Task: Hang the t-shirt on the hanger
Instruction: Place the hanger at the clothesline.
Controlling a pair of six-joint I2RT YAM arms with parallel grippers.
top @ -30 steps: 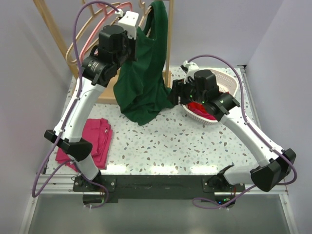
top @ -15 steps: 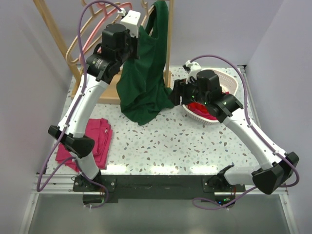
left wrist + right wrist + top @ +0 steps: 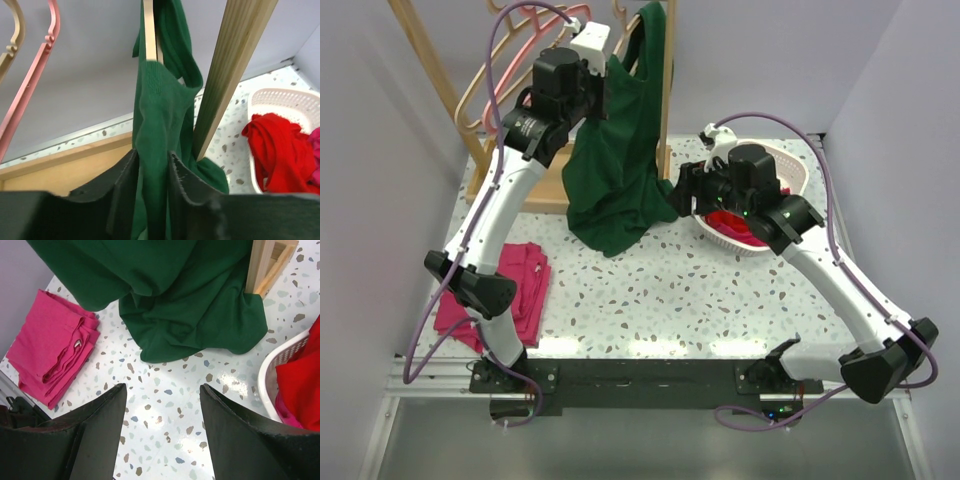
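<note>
top external view: you are working over a white tabletop (image 3: 720, 300) flecked with grey and brown chips, glossy in places, closed in by plain lavender walls (image 3: 800, 60). a square-edged pale wood rack (image 3: 667, 90) stands at the far side. the t-shirt (image 3: 615, 170), dark green with a fine ribbed knit at the neck, hangs from up by the rack's top and falls in soft folds. its lower edge is bunched on the tabletop against the foot of the rack post. the hanger (image 3: 149, 30) shows in the left wrist view only as a flat, pale wooden strip rising out of the neck opening, with green cloth on both sides of it. the left gripper (image 3: 152, 160) sits high at the shirt with the cloth running between its dark fingers (image 3: 122, 185); you cannot tell whether they pinch it or merely flank it. the right gripper (image 3: 162, 390) hangs above the tabletop near the shirt's hem, jaws spread wide, nothing between them. a thin pink hanger (image 3: 35, 75) and a beige hanger (image 3: 12, 30) sit left of the shirt. a white slotted plastic basket (image 3: 795, 170) on the right holds a crumpled red garment (image 3: 728, 225). a folded magenta garment (image 3: 510, 290) lies flat near the left arm's base.
</note>
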